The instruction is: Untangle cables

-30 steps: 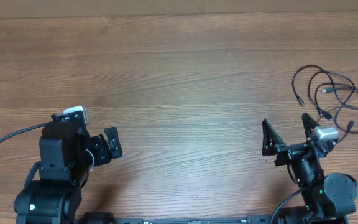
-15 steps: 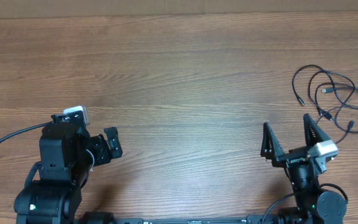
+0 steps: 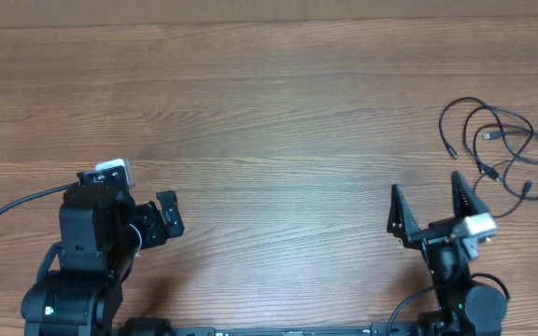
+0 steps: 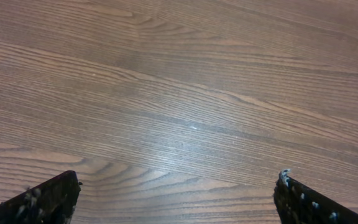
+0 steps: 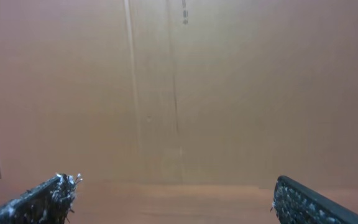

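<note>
The cables [image 3: 504, 147] lie as a loose tangle of thin black cords with small plug ends at the table's right edge, seen only in the overhead view. My right gripper [image 3: 425, 191] stands open to their lower left, apart from them, with nothing between its fingers. In the right wrist view the right gripper [image 5: 173, 186] looks out level over the table at a brown wall. My left gripper [image 3: 164, 218] rests at the front left, far from the cables. The left wrist view shows the left gripper [image 4: 176, 186] open over bare wood.
The wooden table [image 3: 269, 121] fills the overhead view. A thick black arm cable [image 3: 12, 207] curves out at the front left. A brown cardboard wall [image 5: 179, 87] stands beyond the table's far edge.
The right arm has turned its gripper slightly, almost in place, still open. The left arm and the cables have not moved.
</note>
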{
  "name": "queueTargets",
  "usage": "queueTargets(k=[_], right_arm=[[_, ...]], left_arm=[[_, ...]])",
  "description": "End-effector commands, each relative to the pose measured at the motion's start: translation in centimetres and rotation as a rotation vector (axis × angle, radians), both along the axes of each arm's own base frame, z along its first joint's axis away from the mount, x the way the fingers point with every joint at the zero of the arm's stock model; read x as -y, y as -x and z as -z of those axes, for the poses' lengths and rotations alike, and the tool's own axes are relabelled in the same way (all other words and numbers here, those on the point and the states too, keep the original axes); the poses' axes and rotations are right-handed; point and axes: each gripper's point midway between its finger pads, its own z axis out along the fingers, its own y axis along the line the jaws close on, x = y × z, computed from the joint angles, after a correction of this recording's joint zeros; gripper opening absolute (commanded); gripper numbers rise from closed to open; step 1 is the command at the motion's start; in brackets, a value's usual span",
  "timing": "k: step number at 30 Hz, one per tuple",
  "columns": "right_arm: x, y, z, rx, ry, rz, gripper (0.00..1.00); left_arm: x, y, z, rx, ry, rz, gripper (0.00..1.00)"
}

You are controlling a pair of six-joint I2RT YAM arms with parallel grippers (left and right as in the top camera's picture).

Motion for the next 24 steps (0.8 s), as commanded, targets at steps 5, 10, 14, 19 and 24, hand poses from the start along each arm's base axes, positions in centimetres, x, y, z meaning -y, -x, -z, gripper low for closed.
queueTargets(k=[5, 10, 14, 19, 24], right_arm=[[-2.4, -0.1, 6.6, -0.241, 0.104, -0.132, 1.00], [-2.4, -0.1, 6.5, -0.236, 0.103, -0.129, 1.00], [-2.4, -0.1, 6.5, -0.236, 0.103, -0.129, 1.00], [-2.4, -0.1, 6.5, -0.236, 0.103, -0.129, 1.00], [-2.4, -0.1, 6.5, -0.236, 0.103, -0.129, 1.00]], left_arm=[[-0.1, 0.0, 0.2, -0.004, -0.003, -0.009, 1.00], [-0.1, 0.0, 0.2, -0.004, -0.003, -0.009, 0.99], [-0.1, 0.0, 0.2, -0.004, -0.003, -0.009, 0.99], [-0.1, 0.0, 0.2, -0.004, -0.003, -0.009, 1.00], [-0.1, 0.0, 0.2, -0.004, -0.003, -0.009, 0.99]])
